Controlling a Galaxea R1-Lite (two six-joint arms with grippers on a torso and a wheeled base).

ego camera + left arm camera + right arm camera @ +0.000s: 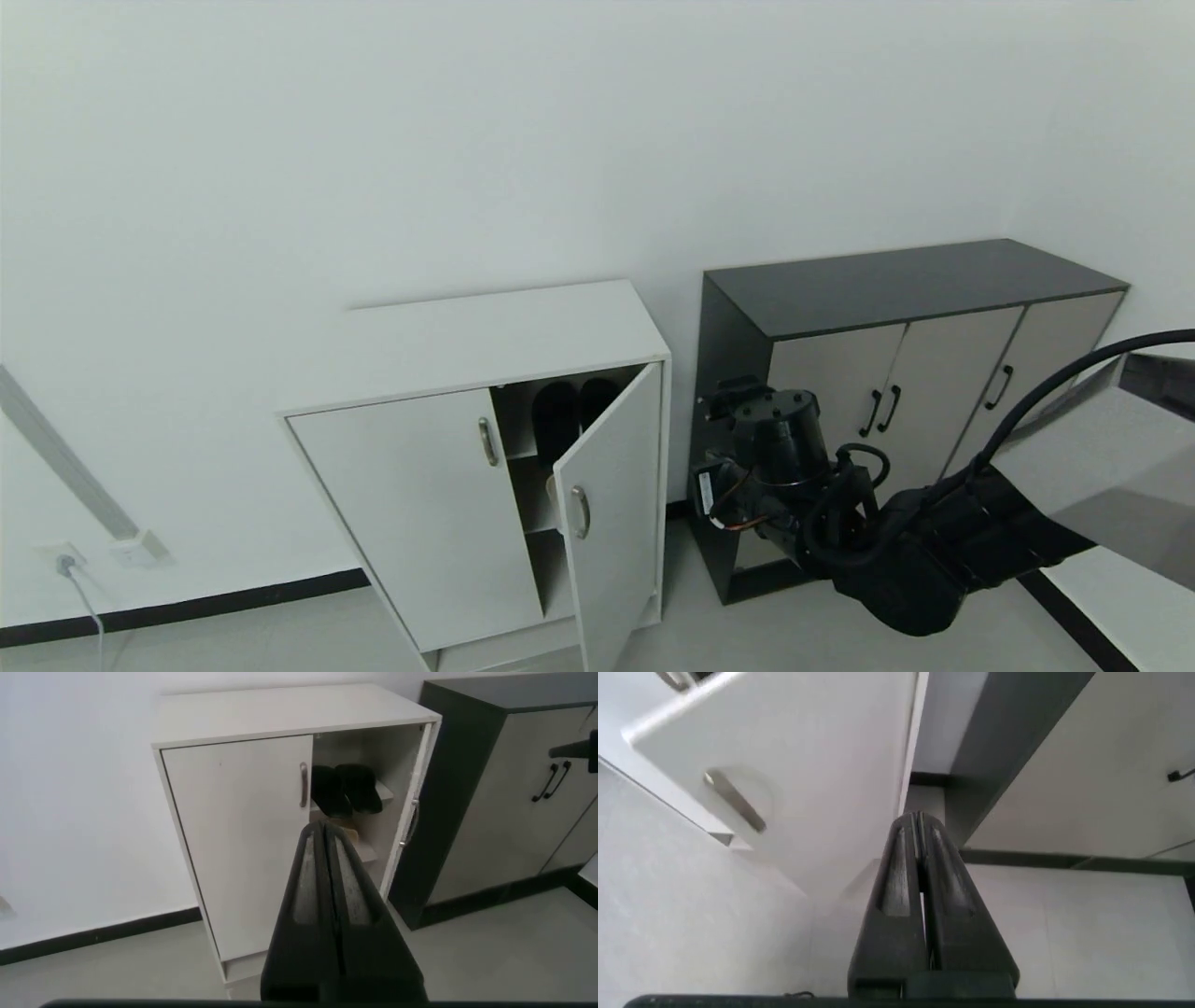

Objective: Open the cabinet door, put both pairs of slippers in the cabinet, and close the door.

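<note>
White cabinet (495, 345) sits centre frame in the head view, left door (420, 504) flat shut, right door (611, 495) hanging ajar and swung out toward the camera. In the gap, a pair of dark slippers (571, 411) stands on the top shelf, toes up against the back. Right hand (921, 819) is clenched, fingers pressed together with nothing between them, pointing just past the hinge edge of that open door. Left hand (322, 829) is clenched too and empty, aimed at the cabinet opening. Just right of the white one stands a dark-topped cabinet (896, 280), its doors all shut.
</note>
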